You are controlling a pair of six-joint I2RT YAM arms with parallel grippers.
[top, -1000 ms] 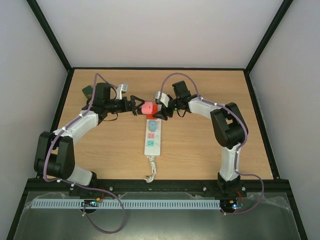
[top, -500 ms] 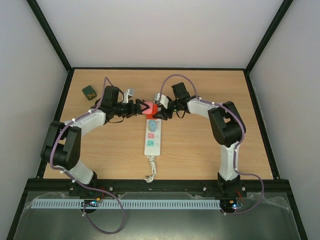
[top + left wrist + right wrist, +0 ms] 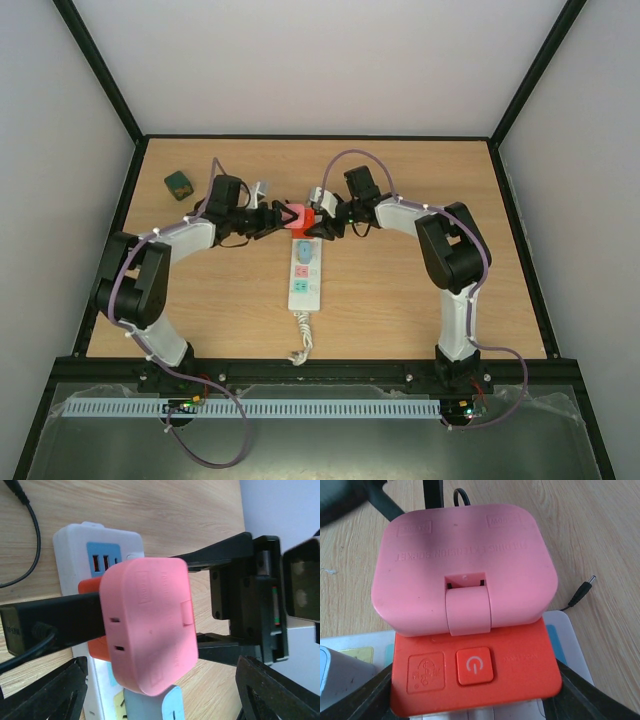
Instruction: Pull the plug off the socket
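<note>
The socket (image 3: pixel 305 278) is a long white strip lying lengthways mid-table, its bare end also visible (image 3: pixel 75 540). At its far end an orange adapter (image 3: pixel 470 672) with a power button sits on it, and a pink plug (image 3: pixel 295 214) (image 3: pixel 147 630) (image 3: pixel 462 565) sits on top of that. My left gripper (image 3: pixel 273 216) (image 3: pixel 162 680) comes in from the left and is open, its fingers either side of the pink plug with gaps showing. My right gripper (image 3: pixel 322 224) (image 3: pixel 475 682) comes in from the right, its fingers pressed on both sides of the orange adapter.
A pale blue plug (image 3: pixel 307 253) sits in the strip just in front of the pink one. The strip's coiled white cord (image 3: pixel 301 340) trails toward the near edge. A black block with a thin cord (image 3: pixel 45 620) lies beside the adapter. A small green object (image 3: pixel 179 182) sits far left.
My left arm has swung right, bringing its jaws round the pink plug and narrowing them a little. My right jaws have closed in onto the orange adapter.
</note>
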